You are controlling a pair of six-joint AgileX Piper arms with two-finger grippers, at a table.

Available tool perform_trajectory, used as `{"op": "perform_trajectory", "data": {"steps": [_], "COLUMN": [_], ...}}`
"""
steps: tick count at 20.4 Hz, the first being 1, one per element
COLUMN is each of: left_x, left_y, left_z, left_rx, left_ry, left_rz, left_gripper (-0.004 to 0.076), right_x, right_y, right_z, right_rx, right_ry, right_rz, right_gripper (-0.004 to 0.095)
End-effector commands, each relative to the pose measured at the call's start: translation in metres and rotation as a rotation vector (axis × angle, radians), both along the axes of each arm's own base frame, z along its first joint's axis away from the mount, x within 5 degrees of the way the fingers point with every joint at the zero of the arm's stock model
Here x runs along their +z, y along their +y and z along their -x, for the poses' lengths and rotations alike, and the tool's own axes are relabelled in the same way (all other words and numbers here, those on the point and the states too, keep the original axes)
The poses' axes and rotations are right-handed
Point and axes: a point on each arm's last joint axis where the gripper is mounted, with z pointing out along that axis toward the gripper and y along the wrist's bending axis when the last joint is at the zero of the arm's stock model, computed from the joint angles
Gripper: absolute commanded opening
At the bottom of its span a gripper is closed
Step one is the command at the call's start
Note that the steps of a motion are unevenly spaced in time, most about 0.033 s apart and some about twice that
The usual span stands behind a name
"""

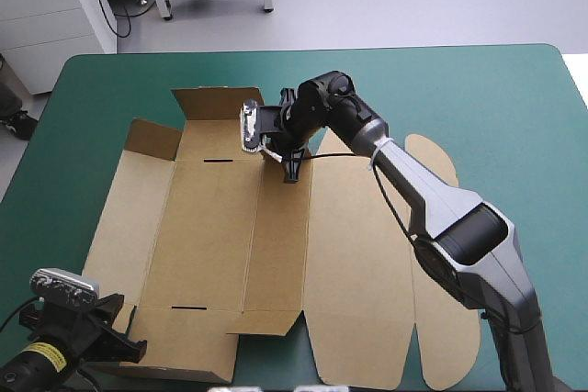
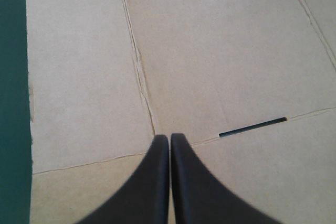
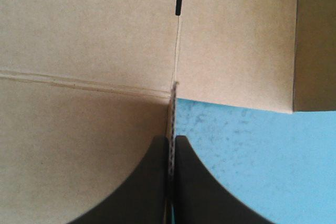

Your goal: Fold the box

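From above, the box (image 1: 211, 227) lies mostly flat in the middle of the teal-green surface (image 1: 514, 98). Only the raised flaps (image 1: 216, 103) toward 11 o'clock stand up, so most of the folding looks undone. The right arm stretches in from 5 o'clock, the right gripper (image 1: 290, 170) at the sheet's far middle, while the left gripper (image 1: 124, 346) sits at 7 o'clock by the near corner. The left wrist view shows that gripper pressed together over bare board, holding nothing. The right wrist view shows the other pinched on a board edge.

Box (image 1: 211, 227): brown cut board, mostly flat on the teal-green cover (image 1: 496, 98). Far-left flaps stand raised. Two narrow slots show. Rounded tabs lie flat at right. My right gripper (image 3: 171, 142) pinches one far edge.
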Motion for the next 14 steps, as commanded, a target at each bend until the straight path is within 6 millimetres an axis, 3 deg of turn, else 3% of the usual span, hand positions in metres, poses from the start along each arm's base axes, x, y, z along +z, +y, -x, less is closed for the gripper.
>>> {"op": "perform_trajectory", "data": {"steps": [1,5,11,14], "left_x": [0.012,0.012,0.012,0.012], "left_y": [-0.002,-0.002,-0.002,-0.002], "left_z": [-0.004,-0.004,-0.004,-0.004], "left_rx": [-0.008,-0.008,-0.008,-0.008], "left_ry": [-0.07,-0.07,-0.07,-0.07], "left_rz": [0.027,0.027,0.027,0.027], "left_gripper": [-0.0008,-0.0008,-0.0008,-0.0008], "right_x": [0.044,0.045,0.047,0.06], "right_y": [-0.006,-0.005,-0.01,-0.018], "right_z": [0.008,0.008,0.005,0.008], "right_rx": [0.002,0.002,-0.107,-0.15], "right_ry": [-0.108,-0.109,-0.1,-0.127], "right_rz": [-0.101,-0.103,-0.103,-0.096], "right_gripper": [-0.002,-0.0005,0.0354,0.0359]}}
